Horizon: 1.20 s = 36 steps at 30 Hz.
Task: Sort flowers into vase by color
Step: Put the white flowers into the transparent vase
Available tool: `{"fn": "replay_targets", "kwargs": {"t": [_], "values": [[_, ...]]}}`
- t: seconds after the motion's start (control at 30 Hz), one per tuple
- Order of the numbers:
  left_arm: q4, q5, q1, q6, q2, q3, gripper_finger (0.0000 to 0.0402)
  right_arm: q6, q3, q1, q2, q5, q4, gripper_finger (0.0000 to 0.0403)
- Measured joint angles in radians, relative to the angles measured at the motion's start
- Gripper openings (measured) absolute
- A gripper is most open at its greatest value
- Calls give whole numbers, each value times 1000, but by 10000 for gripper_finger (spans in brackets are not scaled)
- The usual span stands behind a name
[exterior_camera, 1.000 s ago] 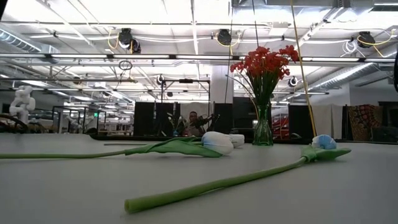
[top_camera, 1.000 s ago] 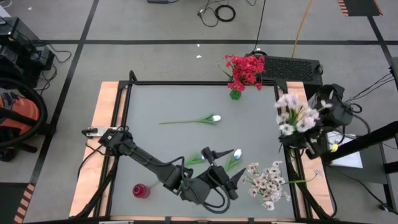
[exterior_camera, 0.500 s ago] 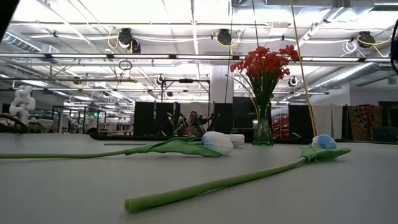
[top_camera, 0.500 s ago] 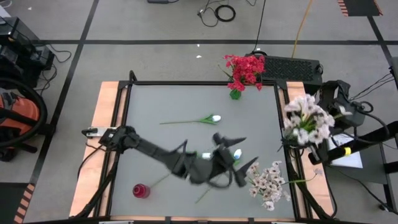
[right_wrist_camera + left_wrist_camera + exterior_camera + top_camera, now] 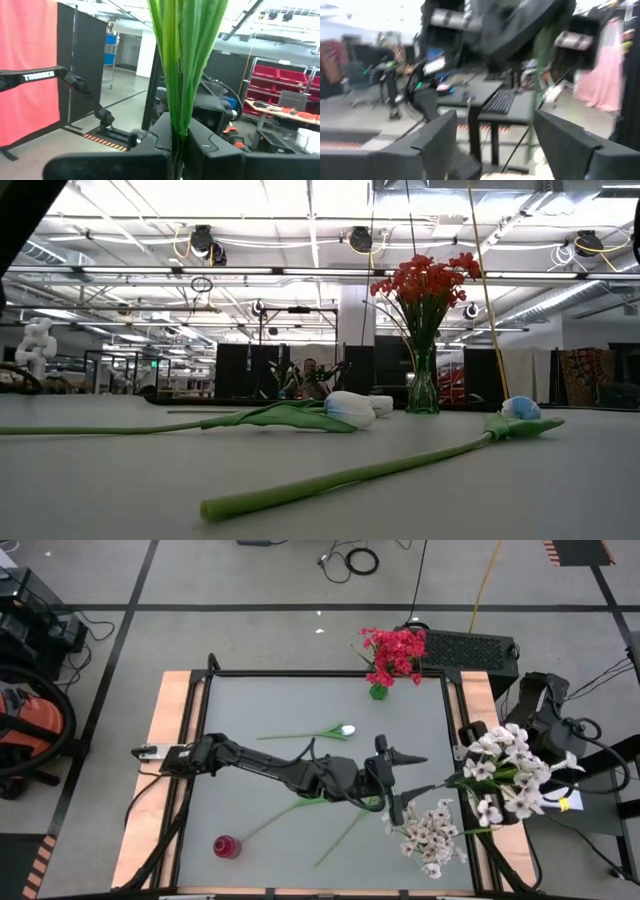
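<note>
My right gripper (image 5: 177,150) is shut on a bunch of pale pink-white sprays (image 5: 508,778) held over the table's right edge; the blossoms hide the gripper from above. My left gripper (image 5: 410,785) hangs open just left of that bunch, and a blurred green stem (image 5: 540,60) shows ahead of its fingers (image 5: 440,142). One white tulip (image 5: 345,730) lies flat on the table. Two more tulip stems (image 5: 345,835) lie near the left arm, their buds (image 5: 350,408) showing in the low view. Red flowers (image 5: 393,648) stand in a green glass vase (image 5: 422,385). My right gripper pinches the bunch's green stems (image 5: 177,117) between its two fingers, several stems together. The stems rise straight out of the shut fingers. The bunch is lifted clear of the table, with its blossoms (image 5: 508,778) above and its stem ends (image 5: 445,785) pointing toward the table's left.
A second heap of pale sprays (image 5: 430,832) lies near the table's near right corner. A small red round object (image 5: 226,846) sits near the near left corner. The left arm (image 5: 290,772) stretches across the table's middle. The vase stands at the far edge.
My left gripper has swung from the near edge toward the table's right and far side, staying open, and now faces the held bunch. My right arm has carried the bunch toward the near edge and tipped it. The tulips on the table have stayed put.
</note>
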Motion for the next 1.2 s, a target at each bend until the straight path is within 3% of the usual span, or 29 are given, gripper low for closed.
{"fn": "replay_targets", "kwargs": {"t": [0.13, 0.4, 0.5, 0.67, 0.77, 1.0, 1.2], "values": [[25, 50, -7, 56, 6, 0, 237, -12, 0, -29, 6, 0, 1, 10], [12, 50, -7, 69, 7, 0, 195, -19, 0, -113, 36, 0, 20, 11], [12, 49, -6, 95, 7, 0, 148, -20, 0, -134, 48, -2, 19, 11], [8, 41, -5, 119, 7, 0, 23, -14, 0, -139, 42, -9, 16, 15], [-16, 36, -7, 115, 6, 0, 16, 34, 0, -139, 26, -17, -20, 26], [-79, 12, -22, 83, 6, 0, 9, 114, 0, -139, -79, -190, -204, 89], [-85, -3, -23, 63, 6, 0, 9, 114, 3, -140, -146, -283, -218, 129]]}}
